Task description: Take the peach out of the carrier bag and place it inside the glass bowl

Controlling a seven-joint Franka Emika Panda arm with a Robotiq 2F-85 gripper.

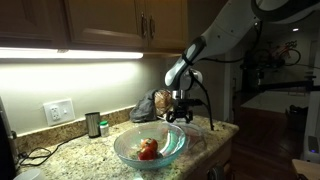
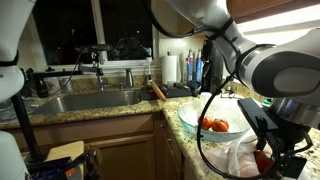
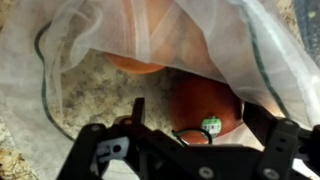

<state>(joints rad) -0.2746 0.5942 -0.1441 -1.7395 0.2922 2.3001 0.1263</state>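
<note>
The step in hand looks like the reach for the fruit, with the lift not yet begun; the gripper (image 1: pixel 180 117) hangs low over the counter just beside the glass bowl (image 1: pixel 170 148), its jaws spread wide and holding nothing. In the wrist view the peach (image 3: pixel 205 103), round and orange-red with a small green sticker (image 3: pixel 210 125), lies directly below between the two fingers, half under a fold of whitish translucent plastic (image 3: pixel 150 30); a second orange fruit (image 3: pixel 135 62) lies just beyond it under the same plastic. The dark, lumpy carrier bag (image 1: pixel 150 106) slumps behind the bowl; how the plastic joins it I cannot tell. The bowl already holds some red fruit (image 1: pixel 148 150) of unclear kind; the peach below the gripper is outside it.

The next move, I judge, calls for a straight descent so the fingers straddle the peach alone; the loose plastic could get pinched and dragged up with it; a soft fruit wants a gentle squeeze; then a short carry over the flaring rim.

The surface is a speckled granite countertop (image 1: pixel 80 150); wooden cabinets (image 1: pixel 100 20) hang above a light strip (image 1: pixel 70 53), with a wall outlet (image 1: pixel 60 110) and a small canister (image 1: pixel 93 124) below; in an exterior view a steel sink (image 2: pixel 95 100) and faucet (image 2: pixel 98 65) sit under a dark window (image 2: pixel 110 25), a paper towel roll (image 2: pixel 172 68) beside them.
</note>
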